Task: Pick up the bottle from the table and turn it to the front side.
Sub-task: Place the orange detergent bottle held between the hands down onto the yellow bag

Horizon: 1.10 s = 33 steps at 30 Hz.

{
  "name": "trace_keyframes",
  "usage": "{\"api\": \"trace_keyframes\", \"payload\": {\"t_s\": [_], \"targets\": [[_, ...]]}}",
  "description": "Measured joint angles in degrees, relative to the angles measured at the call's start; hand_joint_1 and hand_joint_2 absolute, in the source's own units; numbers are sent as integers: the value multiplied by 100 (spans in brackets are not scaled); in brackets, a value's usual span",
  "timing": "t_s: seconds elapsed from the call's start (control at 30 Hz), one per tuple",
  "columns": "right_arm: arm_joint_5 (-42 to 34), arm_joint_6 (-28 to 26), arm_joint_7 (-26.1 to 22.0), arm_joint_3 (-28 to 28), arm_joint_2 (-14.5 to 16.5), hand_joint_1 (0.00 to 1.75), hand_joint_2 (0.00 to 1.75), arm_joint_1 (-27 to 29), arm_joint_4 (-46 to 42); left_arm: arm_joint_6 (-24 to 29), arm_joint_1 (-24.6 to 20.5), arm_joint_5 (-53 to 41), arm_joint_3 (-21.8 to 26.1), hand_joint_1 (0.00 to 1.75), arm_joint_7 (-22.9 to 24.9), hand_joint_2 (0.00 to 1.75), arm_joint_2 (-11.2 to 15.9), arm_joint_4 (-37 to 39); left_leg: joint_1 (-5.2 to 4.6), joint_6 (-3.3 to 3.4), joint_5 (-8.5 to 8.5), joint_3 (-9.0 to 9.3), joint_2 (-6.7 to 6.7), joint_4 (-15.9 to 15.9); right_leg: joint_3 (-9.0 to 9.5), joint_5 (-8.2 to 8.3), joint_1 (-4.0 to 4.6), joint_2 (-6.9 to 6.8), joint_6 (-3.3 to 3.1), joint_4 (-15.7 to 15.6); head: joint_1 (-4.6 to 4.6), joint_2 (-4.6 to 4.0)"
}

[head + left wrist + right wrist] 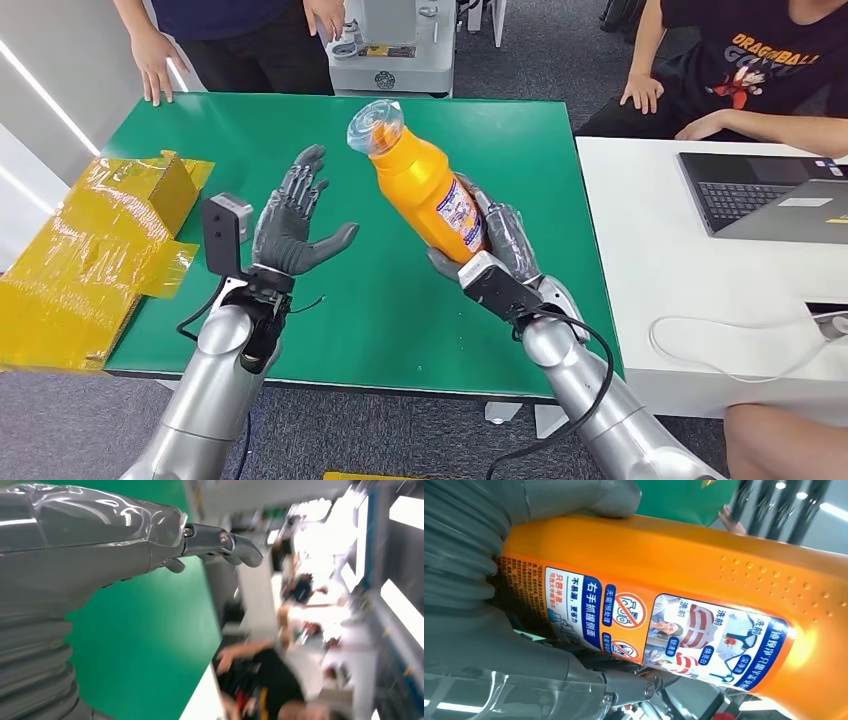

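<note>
An orange bottle (425, 185) with a clear cap is lifted above the green table (250, 120), tilted with its cap toward the far left. My right hand (500, 245) grips its lower body, and the printed back label (460, 220) faces me. Up close in the right wrist view, the bottle (684, 555) fills the frame with my thumb (589, 495) pressed on its side and the label (664, 630) plain. My left hand (295, 220) hovers to the bottle's left, fingers spread, palm turned toward the bottle, holding nothing. The left hand (90, 535) appears large in the left wrist view.
Crumpled yellow packaging (95, 250) lies at the table's left edge. One person's hand (155, 70) rests on the far left corner. A white desk (690, 300) with a laptop (770, 195) and a seated person (750, 70) stands right. A grey machine (390, 45) sits behind.
</note>
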Motion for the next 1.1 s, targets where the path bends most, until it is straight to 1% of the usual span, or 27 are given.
{"api": "trace_keyframes", "payload": {"t_s": [0.1, 0.2, 0.37, 0.53, 0.73, 1.1], "targets": [[112, 189, 0, -58, 0, 175, 175, 60, -99, -473, -319, 248, -95, 0, 202, 175, 14, 299, 0, 0, 0, 0, 0, 0, 0, 0, 0, 1, 0, 0, 2, 0], [228, 314, 0, -92, 0, 175, 175, 111, -146, -788, -601, 409, -180, 0, 332, 175, 20, 557, 0, 0, 0, 0, 1, 0, 0, 0, 0, 2, 0, 0, 1, 0], [348, 388, 0, -168, 2, 175, 175, 152, -153, -1084, -935, 654, -276, 0, 470, 175, 3, 825, 0, 0, 0, 0, 1, 0, -1, 0, 0, 2, 0, 0, 2, 0], [365, 396, 2, -236, 2, 175, 175, 146, -105, -1269, -1147, 842, -343, 0, 578, 175, -50, 903, 0, 0, 0, -1, 1, 0, -1, 0, 0, 2, 0, 0, 1, 0], [372, 305, 0, -291, 2, 175, 175, 140, -26, -1341, -1243, 930, -442, 0, 642, 175, -84, 901, -1, 0, 0, -1, 2, 0, -1, 0, 0, 3, 0, 0, 2, 0], [687, 226, 20, -451, 2, 175, 175, 144, 62, -1361, -1195, 1025, -759, 0, 694, 175, -119, 851, -1, 0, 0, -2, 2, 0, -1, 0, 0, 2, 0, 0, 2, 0]]}}
